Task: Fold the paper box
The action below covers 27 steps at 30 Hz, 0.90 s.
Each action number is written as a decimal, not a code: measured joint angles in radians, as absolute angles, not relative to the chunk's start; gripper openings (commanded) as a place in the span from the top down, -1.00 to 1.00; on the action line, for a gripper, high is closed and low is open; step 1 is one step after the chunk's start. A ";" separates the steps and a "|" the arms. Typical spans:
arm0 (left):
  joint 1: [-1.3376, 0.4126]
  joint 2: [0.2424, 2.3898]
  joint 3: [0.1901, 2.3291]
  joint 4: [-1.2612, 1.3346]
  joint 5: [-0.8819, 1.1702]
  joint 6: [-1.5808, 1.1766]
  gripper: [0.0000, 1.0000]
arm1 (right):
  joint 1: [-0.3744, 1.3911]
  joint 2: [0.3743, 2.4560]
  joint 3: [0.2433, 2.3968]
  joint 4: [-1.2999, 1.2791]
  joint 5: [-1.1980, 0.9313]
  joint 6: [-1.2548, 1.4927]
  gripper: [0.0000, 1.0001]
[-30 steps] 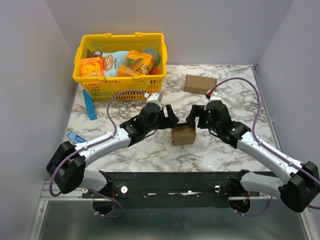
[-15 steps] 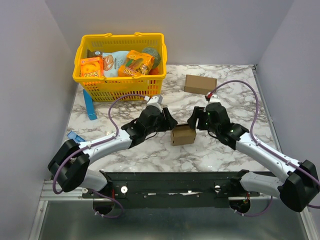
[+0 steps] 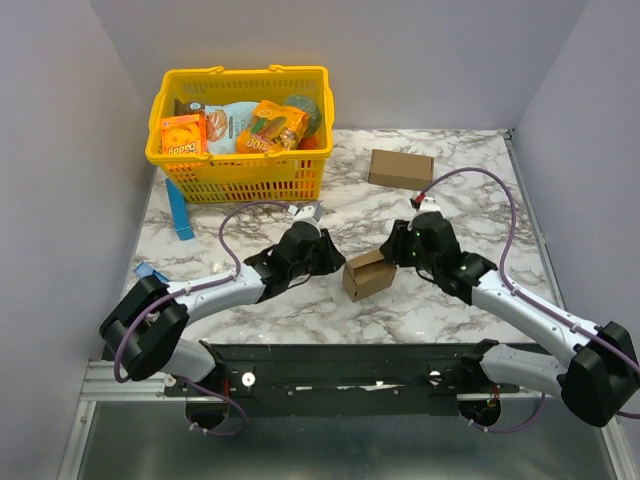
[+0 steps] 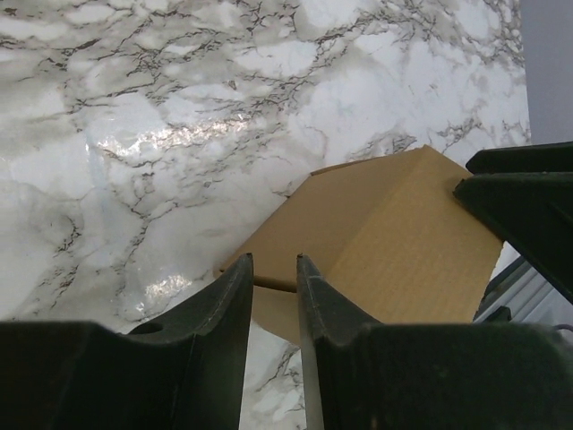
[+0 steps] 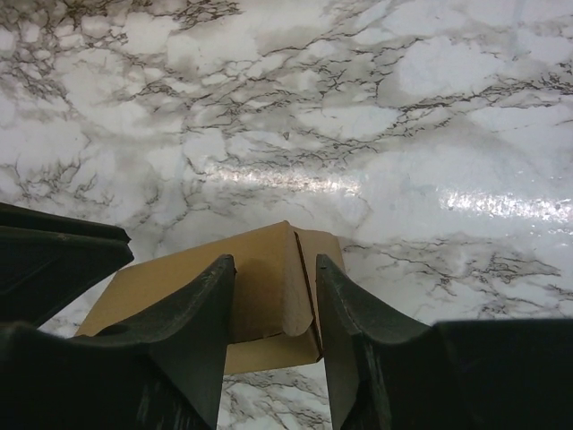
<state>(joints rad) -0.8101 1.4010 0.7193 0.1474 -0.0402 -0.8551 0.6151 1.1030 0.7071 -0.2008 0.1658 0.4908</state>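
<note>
- We saw the paper box (image 3: 367,275) tilted on the marble counter (image 3: 455,205), between both grippers.
- The left gripper (image 4: 273,264) showed a narrow gap; we couldn't tell its grip.
- The right gripper (image 5: 275,266) straddled the box's end; its grip was equally unclear.

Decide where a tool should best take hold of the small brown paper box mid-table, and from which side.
Probably the paper box by its tucked flap end, coming in low from the right: that end faces that side, and its narrow corner suits a pinch better than the broad panel.

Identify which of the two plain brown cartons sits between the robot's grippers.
The small squarish paper box at mid-table; the longer brown carton lies apart, farther back.
</note>
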 measured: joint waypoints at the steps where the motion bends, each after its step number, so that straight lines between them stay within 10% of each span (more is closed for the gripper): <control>1: -0.812 1.403 0.717 0.148 -0.040 -0.855 0.30 | 0.615 1.102 0.704 -0.199 0.165 0.491 0.06; 13: -0.825 1.343 0.689 0.132 -0.053 -0.878 -0.70 | 0.615 1.074 0.642 -0.145 0.162 0.498 0.17; 27: -0.945 1.290 0.589 0.261 -0.094 -1.028 -0.35 | 0.615 1.068 0.602 -0.093 0.157 0.501 0.23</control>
<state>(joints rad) -0.9447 1.2900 0.5892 0.2607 -0.0940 -1.0279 0.6151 1.0676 0.6018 -0.0933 0.1566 0.5011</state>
